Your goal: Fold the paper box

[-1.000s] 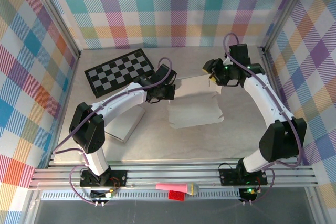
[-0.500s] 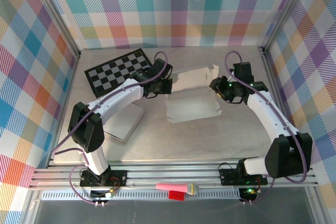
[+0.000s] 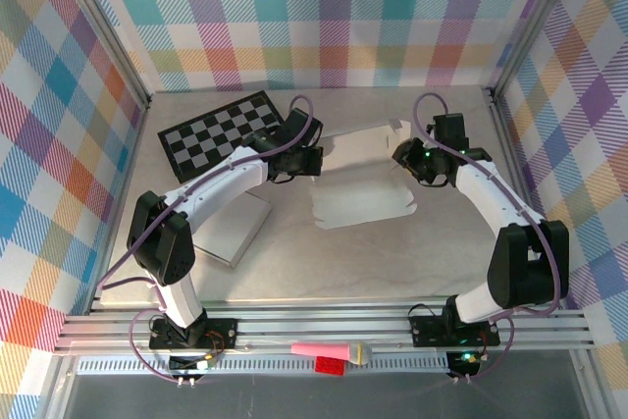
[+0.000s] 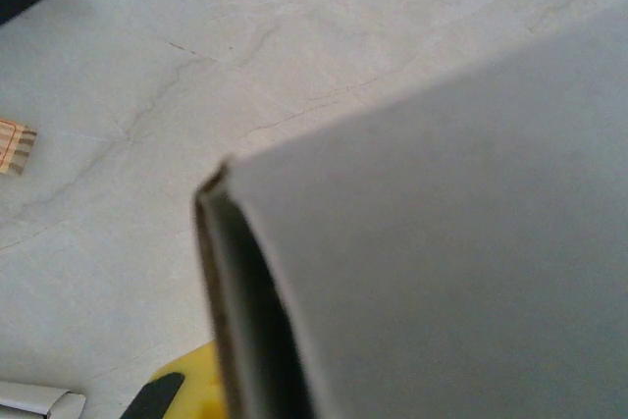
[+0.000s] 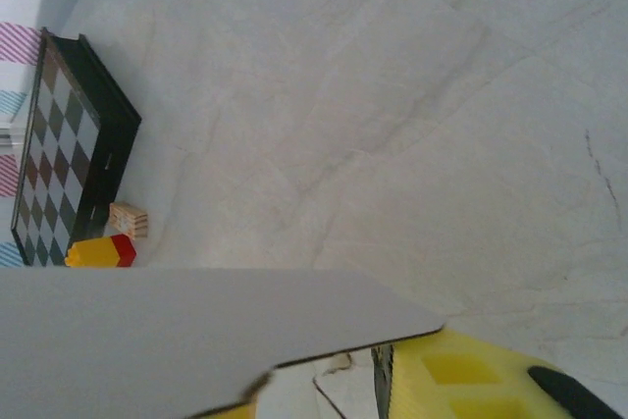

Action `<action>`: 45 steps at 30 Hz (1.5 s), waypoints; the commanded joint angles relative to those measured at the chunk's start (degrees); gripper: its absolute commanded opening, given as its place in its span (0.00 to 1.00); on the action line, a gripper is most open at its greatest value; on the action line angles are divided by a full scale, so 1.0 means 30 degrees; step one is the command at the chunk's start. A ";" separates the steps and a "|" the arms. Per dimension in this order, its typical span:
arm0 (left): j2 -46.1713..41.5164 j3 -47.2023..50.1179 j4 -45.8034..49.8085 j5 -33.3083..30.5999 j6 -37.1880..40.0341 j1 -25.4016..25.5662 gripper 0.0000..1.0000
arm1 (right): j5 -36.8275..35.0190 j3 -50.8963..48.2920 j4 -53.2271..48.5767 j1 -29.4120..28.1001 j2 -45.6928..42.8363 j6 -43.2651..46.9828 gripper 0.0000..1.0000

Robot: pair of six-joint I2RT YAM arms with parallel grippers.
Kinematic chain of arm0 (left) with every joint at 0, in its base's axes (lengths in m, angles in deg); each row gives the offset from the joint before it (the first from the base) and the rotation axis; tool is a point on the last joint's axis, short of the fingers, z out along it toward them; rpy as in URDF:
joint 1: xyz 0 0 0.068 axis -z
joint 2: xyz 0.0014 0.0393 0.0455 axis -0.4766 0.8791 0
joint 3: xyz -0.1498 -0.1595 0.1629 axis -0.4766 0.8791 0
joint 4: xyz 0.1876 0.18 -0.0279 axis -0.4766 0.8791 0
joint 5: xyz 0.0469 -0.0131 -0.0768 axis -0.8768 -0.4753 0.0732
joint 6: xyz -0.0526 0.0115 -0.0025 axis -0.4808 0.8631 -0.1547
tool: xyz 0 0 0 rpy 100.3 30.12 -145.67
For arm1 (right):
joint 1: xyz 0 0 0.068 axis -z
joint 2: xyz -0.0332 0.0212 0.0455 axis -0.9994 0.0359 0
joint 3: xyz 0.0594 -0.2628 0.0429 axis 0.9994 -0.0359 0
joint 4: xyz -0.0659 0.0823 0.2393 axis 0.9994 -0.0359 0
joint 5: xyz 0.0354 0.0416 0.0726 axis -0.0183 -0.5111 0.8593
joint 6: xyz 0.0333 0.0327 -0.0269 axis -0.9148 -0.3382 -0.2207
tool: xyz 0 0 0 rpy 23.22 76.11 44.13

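White card dead centre: the white paper box lies as a flat blank mid-table, its far panel tipped up off the pale marble-look table btwn the two arms. The left gripper is at the panel's left end, jaws pressed together on the card; in the left wrist view the sheet's edge sits right up against the cam. The right gripper is at the panel's right end by the little tab. In the right wrist view the card's rounded corner reaches in beside a yellow finger pad, but can't tell if that pair is apart or has bitten, too little on show. Step in hand, I'd say: raising the first long wall along its crease, early days, rest of the blank is flat. Next move prob needs the right side to get a firm pinch, then both ends swing the wall upright together, w/o tearing or dragging the base. Count: 1 box blank, 2 grippers, 1 black-and-grey chessboard far left, 1 flat white slab near left, 1 small wooden block and 1 yellow-and-red brick by the board, plus 1 pink-and-yellow piece and 1 red brick on the near rail.
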 commanded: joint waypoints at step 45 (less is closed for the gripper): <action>0.1306 -0.1458 -0.1200 1.3721 0.1435 -0.5906 0.00 | 1.4449 0.6284 0.8321 0.3586 0.3091 -0.1489 0.36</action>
